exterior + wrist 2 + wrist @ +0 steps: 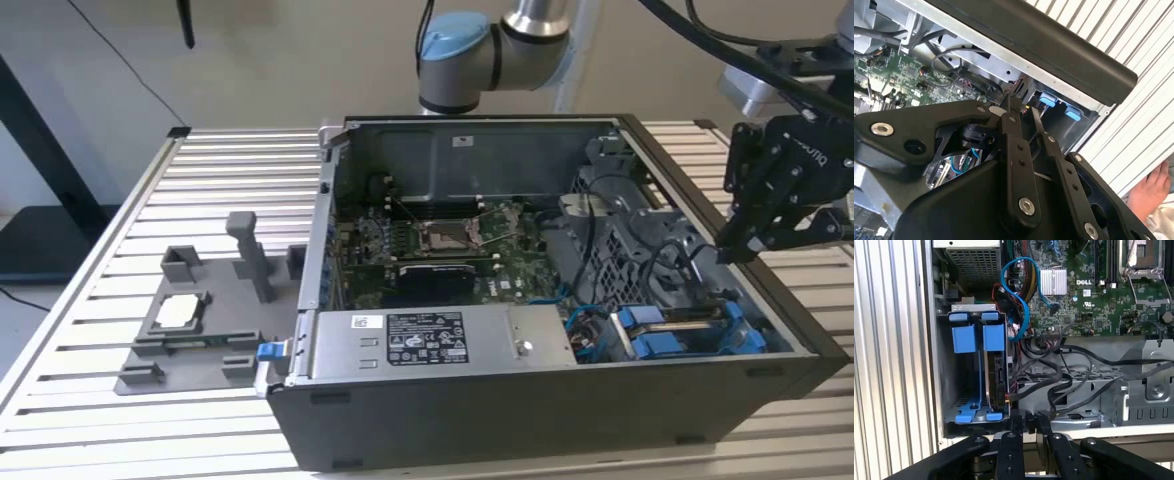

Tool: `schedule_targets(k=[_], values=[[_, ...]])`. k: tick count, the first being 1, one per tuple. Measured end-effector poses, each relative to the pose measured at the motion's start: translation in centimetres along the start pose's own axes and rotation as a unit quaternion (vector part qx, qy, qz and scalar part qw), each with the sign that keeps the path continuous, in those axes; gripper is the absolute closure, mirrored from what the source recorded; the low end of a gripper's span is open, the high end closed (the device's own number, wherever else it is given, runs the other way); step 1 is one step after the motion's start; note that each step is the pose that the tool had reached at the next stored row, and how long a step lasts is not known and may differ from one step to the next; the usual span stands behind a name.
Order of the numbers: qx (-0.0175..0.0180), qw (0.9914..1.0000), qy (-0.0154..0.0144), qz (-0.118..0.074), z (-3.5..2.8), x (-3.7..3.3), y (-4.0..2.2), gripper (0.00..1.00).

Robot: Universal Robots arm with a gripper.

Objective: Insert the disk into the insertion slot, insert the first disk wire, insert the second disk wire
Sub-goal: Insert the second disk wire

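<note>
In the exterior view, 1 gripper [741, 248] hangs nearly closed and empty over the case wall on the exterior view's right, with 1 disk [683, 322] below it. In the second wrist view, its fingers [1010, 115] sit close together. In the first wrist view, the disk stands in the insertion slot [943, 380], in the right-hand one of 2 blue carriers [963, 337]. I judge the disk stiff, weighty and shock-sensitive, best held by its carrier.

Bright blue frame on the disk [995, 371], black pincer [1028, 421], green motherboard [1079, 310], white ribbed table [889, 340], blue cable [1027, 315]
</note>
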State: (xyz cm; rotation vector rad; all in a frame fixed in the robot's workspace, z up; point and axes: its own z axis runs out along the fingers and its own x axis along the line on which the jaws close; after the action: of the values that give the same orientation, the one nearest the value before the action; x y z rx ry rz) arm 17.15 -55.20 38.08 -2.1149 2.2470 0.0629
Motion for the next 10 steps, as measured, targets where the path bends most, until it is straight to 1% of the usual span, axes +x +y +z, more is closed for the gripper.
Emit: schedule_targets(k=[1, 3, 6, 10], values=[[-0.0015, 1.0, -0.0009, 0.0, 0.04, 0.0, -0.07, 0.74], [-0.0017, 1.0, -0.0024, 0.0, 0.08, -0.01, -0.17, 0.74], [-0.002, 0.99999, -0.0028, 0.0, 0.18, -0.03, -0.29, 0.74], [-0.0021, 0.99999, -0.0028, 0.0, 0.19, -0.03, -0.3, 0.74]])
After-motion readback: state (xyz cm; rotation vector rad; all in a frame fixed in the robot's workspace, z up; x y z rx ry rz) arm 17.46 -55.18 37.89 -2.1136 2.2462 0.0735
